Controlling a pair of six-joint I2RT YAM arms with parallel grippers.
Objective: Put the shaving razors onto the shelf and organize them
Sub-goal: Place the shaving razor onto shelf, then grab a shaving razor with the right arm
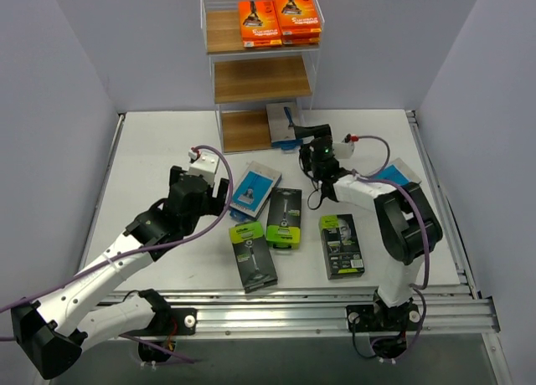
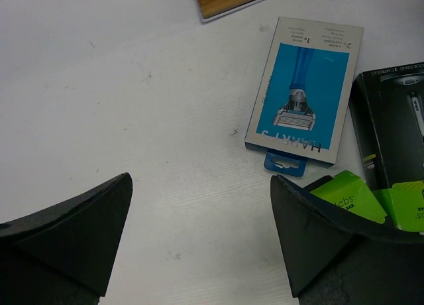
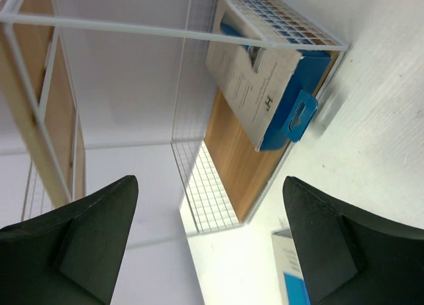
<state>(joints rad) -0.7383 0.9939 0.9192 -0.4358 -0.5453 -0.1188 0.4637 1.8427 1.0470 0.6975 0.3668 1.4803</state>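
Razors in orange packs [image 1: 279, 21] sit stacked on the shelf's [image 1: 260, 79] top tier. A blue-and-white pack [image 3: 265, 86] leans at the bottom board's right end. Three black-and-lime packs [image 1: 285, 218] and two more blue packs [image 2: 305, 93] lie flat on the white tabletop [image 1: 159, 151]. Left hand [image 2: 200, 179] and right hand [image 3: 211, 182] both gape wide, empty. Pale grey walls [image 1: 50, 109] close round.
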